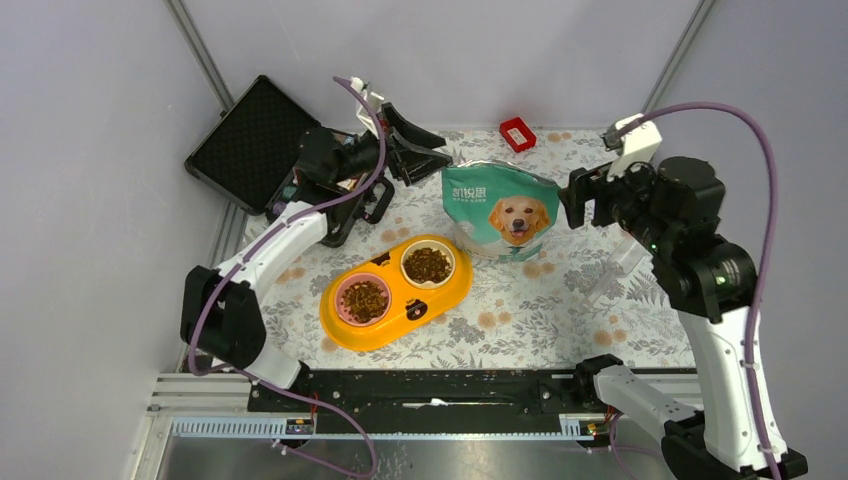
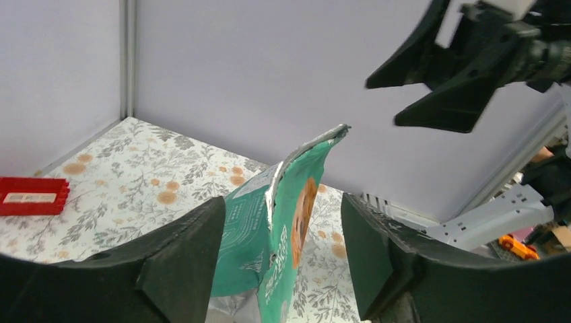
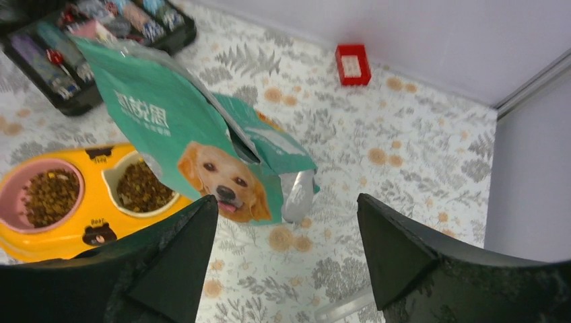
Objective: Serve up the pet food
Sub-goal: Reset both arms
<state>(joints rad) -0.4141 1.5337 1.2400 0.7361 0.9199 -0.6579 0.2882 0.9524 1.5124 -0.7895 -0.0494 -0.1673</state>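
Near the arms, the orange dish [image 1: 345, 335] has kibble [image 1: 427, 264] in both bowls, so the serving looks done. Just behind it the pouch [image 1: 500, 210] stands by itself. The left gripper [image 1: 445, 150] and right gripper [image 1: 568, 202] sit wide at its sides, holding nothing. The left wrist view shows the pouch top, which may be gaping open. That view hides the bowls.
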